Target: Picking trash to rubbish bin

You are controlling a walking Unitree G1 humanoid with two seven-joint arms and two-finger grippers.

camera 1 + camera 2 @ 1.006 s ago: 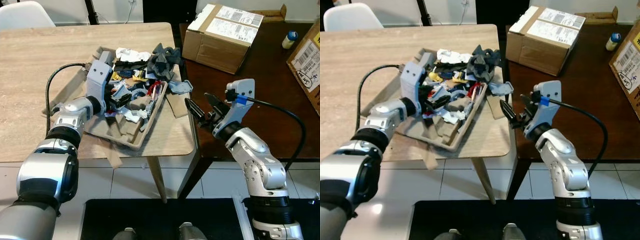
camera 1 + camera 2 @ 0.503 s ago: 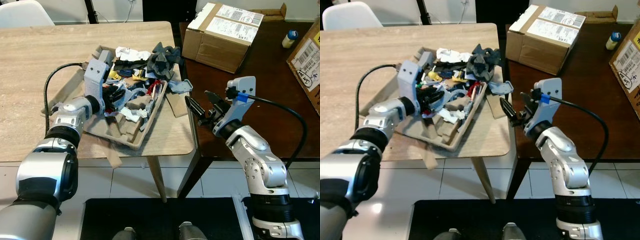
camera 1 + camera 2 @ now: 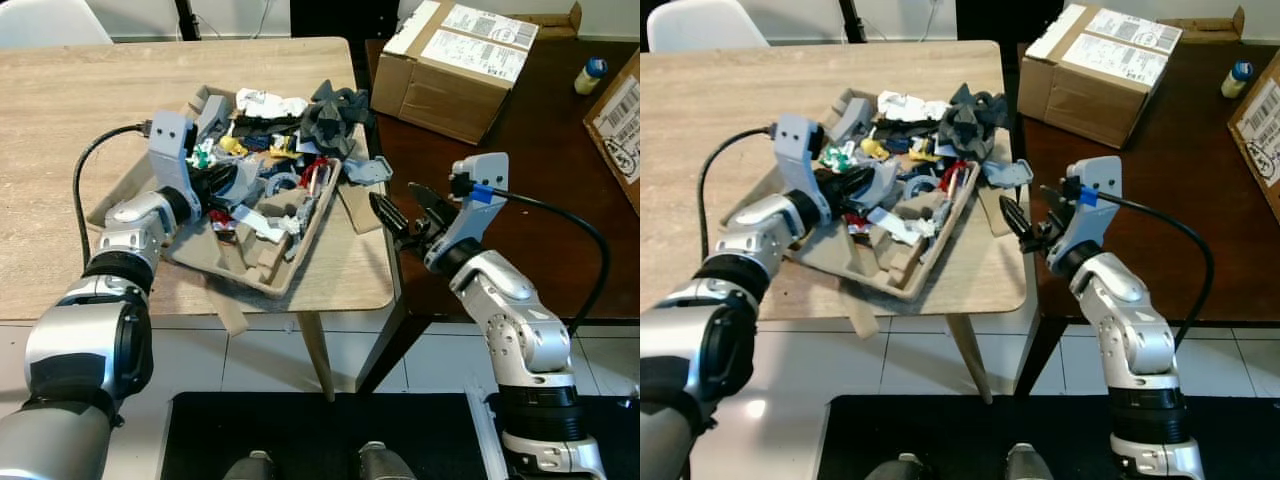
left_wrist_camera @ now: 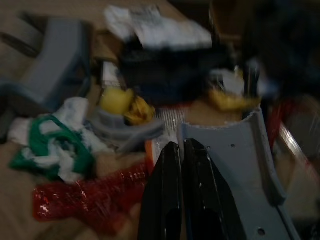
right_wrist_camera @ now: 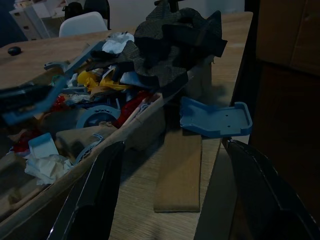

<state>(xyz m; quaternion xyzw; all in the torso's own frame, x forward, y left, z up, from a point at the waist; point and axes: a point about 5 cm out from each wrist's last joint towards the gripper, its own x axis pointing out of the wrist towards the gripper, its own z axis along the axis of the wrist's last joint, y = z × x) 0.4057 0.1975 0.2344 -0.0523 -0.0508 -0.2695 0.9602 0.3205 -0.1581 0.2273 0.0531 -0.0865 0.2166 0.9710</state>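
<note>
At the light wooden counter (image 3: 60, 120), we are moving our left end effector (image 3: 222, 182) over the cardboard tray (image 3: 275, 278), its two black fingers (image 4: 172, 200) pressed together and gripping a grey plastic channel, above heaped trash (image 3: 275, 150): a green-and-white wad (image 4: 47, 145) and red wrapper (image 4: 85, 200). A blue plastic bracket (image 5: 217, 119) is lying just outside the tray's far corner. We are holding our right end effector (image 3: 402, 212) wide open and empty beside the counter's edge, over the dark counter (image 3: 540, 170) carrying a cardboard box (image 3: 450, 65).
</note>
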